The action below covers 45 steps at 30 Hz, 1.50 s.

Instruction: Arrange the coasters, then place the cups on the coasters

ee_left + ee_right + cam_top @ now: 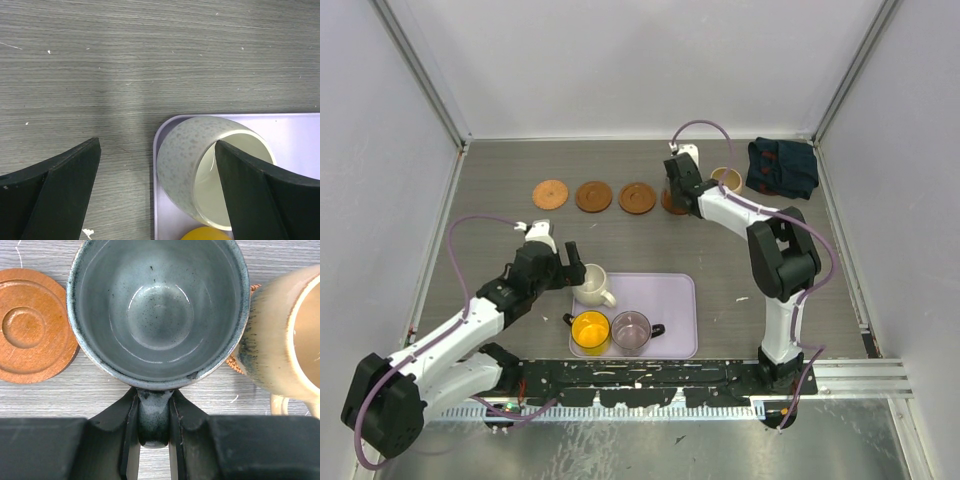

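Grey wood-grain desk [720, 270] with pale walls [620, 60] on three sides. Three coasters [593, 196] lie flat in a row running left to right across the far half. A fourth coaster [670, 206] shows only as a brown sliver under the right wrist.

The right end effector [154, 405] is narrowed onto the handle of the grey-green cup [157, 310], one finger on each side. That cup stands upright with its mouth up and its handle pointing straight back at the wrist. The top view hides it under the arm, and what it stands on cannot be seen. Beside it on the right is the beige cup [285, 340], cut off by the frame, with a dark blue cloth [782, 167] further right.

A lavender tray [670, 300] lies near the arm bases. The cream-white cup [592, 285] stands at its far left corner, handle angled toward the near right. The yellow cup [590, 330] and the purplish glass cup [631, 330] stand along the near edge, their handles pointing left and right.

The left end effector [156, 145] is spread wide and holds nothing. One finger is over bare desk. The other crosses the cream-white cup's mouth, and contact with the rim cannot be made out.
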Motion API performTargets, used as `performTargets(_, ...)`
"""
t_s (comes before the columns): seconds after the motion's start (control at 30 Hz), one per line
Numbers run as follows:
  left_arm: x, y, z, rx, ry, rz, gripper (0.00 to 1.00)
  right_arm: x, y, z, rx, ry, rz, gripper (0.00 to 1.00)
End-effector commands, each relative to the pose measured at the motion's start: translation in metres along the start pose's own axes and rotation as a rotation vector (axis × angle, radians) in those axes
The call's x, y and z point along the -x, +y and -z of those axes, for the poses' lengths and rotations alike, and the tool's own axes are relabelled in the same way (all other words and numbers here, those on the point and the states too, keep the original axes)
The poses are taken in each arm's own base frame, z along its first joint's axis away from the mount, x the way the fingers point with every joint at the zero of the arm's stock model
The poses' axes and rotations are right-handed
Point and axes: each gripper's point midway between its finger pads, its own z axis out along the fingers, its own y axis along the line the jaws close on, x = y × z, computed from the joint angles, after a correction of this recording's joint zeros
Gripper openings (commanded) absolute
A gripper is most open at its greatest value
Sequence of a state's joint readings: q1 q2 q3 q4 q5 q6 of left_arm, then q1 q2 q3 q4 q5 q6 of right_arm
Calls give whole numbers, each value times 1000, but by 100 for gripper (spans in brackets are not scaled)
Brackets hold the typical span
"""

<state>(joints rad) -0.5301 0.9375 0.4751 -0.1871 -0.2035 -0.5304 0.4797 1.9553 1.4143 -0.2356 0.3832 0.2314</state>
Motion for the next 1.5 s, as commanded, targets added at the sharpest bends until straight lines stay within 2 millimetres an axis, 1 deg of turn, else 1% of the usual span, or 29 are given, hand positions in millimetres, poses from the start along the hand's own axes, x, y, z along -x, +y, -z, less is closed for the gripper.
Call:
performTargets(0.0, 28, -14, 0, -29, -80, 2, 98, 58, 3, 10, 20, -160, -70, 1)
performTargets(0.4, 25, -12, -1, -20, -70, 2, 98, 42, 7, -2, 49, -115, -63, 1)
performTargets(0.8, 24, -11, -2, -14, -67, 1, 98, 35, 9, 0, 65, -97, -65, 1)
performTargets(1.47, 24, -11, -2, -14, -66, 4, 98, 26, 4, 7, 60, -83, -88, 1)
